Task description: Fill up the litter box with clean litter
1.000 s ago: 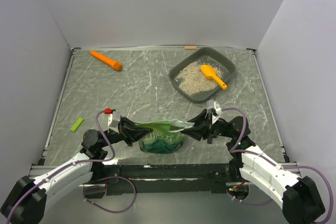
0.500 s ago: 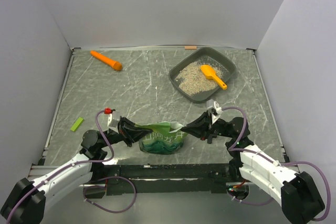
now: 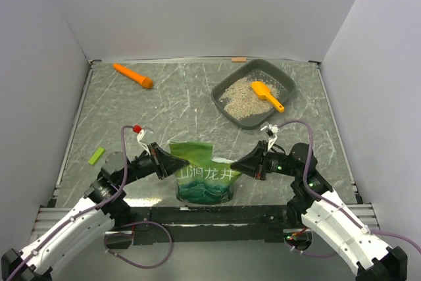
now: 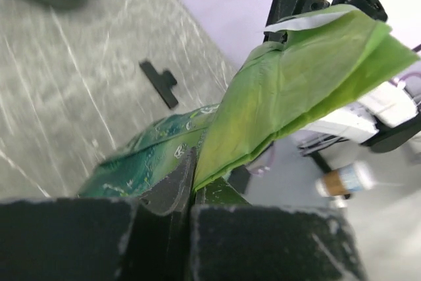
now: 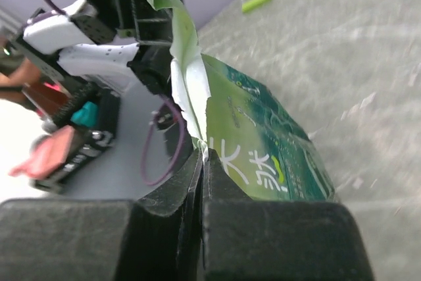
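On my grey marbled counter (image 3: pixel 131 116), the litter box (image 3: pixel 266 66) sits toward the far right corner with clean litter (image 3: pixel 238 98) inside. At the near edge, my left end effector (image 3: pixel 168 162) and right end effector (image 3: pixel 242 165) are each clamped on a top corner of the green bag (image 3: pixel 204 177).

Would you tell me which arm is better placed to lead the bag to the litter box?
Probably right: its end effector grips the green bag on the side nearer the litter box.
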